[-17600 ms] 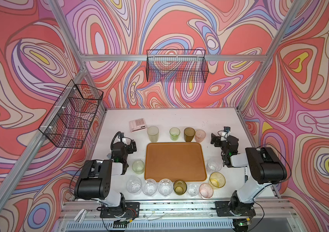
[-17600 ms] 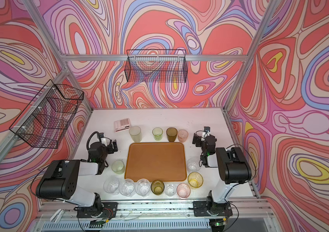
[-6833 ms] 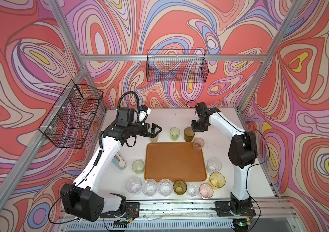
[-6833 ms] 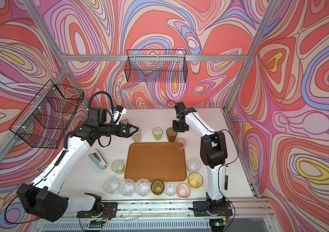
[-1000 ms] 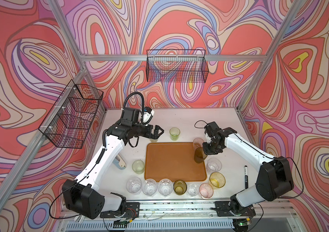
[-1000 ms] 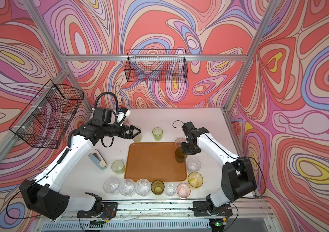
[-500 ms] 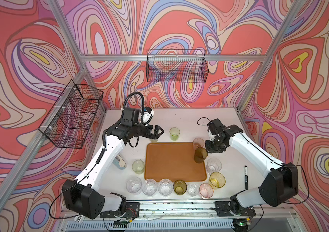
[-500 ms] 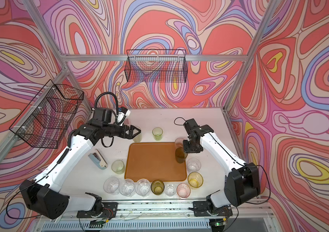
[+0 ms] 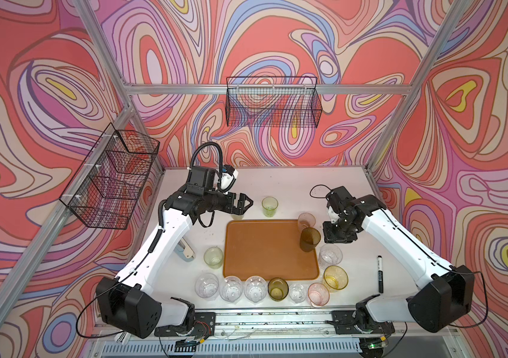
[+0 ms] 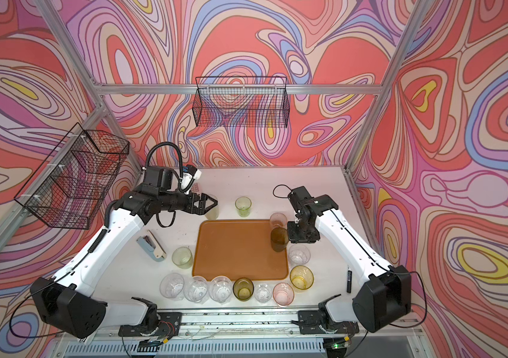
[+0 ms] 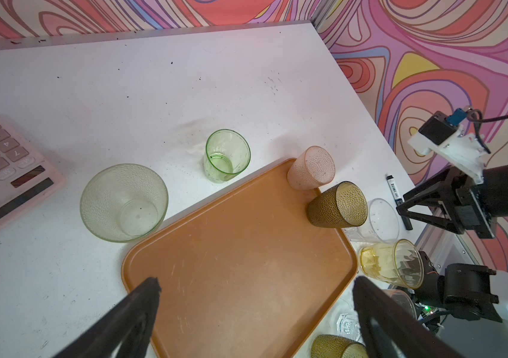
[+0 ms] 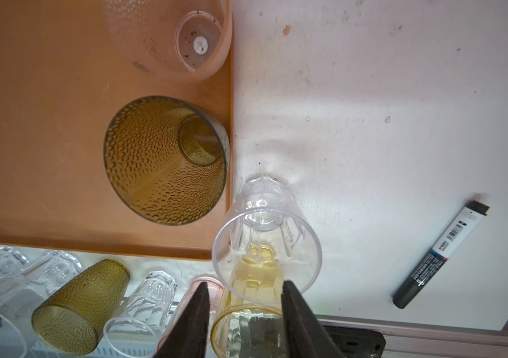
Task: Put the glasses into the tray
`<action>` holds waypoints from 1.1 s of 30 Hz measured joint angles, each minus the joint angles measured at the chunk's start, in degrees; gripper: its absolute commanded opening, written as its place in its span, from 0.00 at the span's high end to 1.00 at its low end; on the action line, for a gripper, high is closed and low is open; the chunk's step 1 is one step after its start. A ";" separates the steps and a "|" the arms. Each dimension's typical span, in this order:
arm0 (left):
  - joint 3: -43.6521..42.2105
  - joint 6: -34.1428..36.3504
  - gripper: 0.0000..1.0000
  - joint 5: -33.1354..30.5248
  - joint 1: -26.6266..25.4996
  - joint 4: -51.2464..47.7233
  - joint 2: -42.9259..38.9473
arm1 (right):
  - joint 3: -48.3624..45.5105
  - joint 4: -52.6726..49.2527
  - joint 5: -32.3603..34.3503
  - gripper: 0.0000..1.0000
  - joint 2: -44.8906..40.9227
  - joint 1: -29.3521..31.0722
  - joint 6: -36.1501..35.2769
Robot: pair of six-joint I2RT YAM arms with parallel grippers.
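So far only two glasses are sitting in the flat orange-brown tray (image 9: 265,248): a brown dimpled tumbler (image 9: 309,238) and a pink one (image 9: 306,220) (right edge). The rest are waiting around it on the white worktop (image 9: 277,183). Right pincer (image 9: 339,238) is hovering spread, pinching nothing; left pincer (image 9: 243,205) is gaping wide.

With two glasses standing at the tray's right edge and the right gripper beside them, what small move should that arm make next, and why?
Probably lower the right gripper toward the clear faceted glass just off the tray. Its jaws stand apart and hold nothing, the brown glass and pink glass already stand inside the rim, and that clear glass is the closest one on the table.
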 measured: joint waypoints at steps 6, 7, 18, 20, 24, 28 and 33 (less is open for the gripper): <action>0.00 0.00 0.00 0.00 0.00 0.00 0.00 | -1.68 0.52 -1.86 0.59 -0.66 1.20 0.63; 0.00 0.00 0.00 0.02 0.00 0.00 0.00 | -2.01 0.70 -1.97 0.59 -0.68 1.46 0.72; 0.00 -0.04 0.00 0.15 0.00 0.00 0.00 | -4.50 2.29 -2.80 0.61 -0.63 4.44 2.64; 0.00 -0.02 0.00 0.33 0.00 0.00 0.02 | -5.27 2.58 -2.93 0.62 -0.59 5.07 3.21; 0.00 -0.04 0.00 0.70 0.00 -0.02 0.02 | -6.03 3.28 -2.93 0.64 -0.11 6.43 3.87; 0.00 -0.04 0.00 0.96 0.00 0.00 0.07 | -7.19 4.00 -2.73 0.65 0.72 7.52 4.33; 0.00 -0.04 0.00 1.11 0.00 -0.04 0.44 | -8.28 4.52 -1.97 0.69 1.11 8.28 5.14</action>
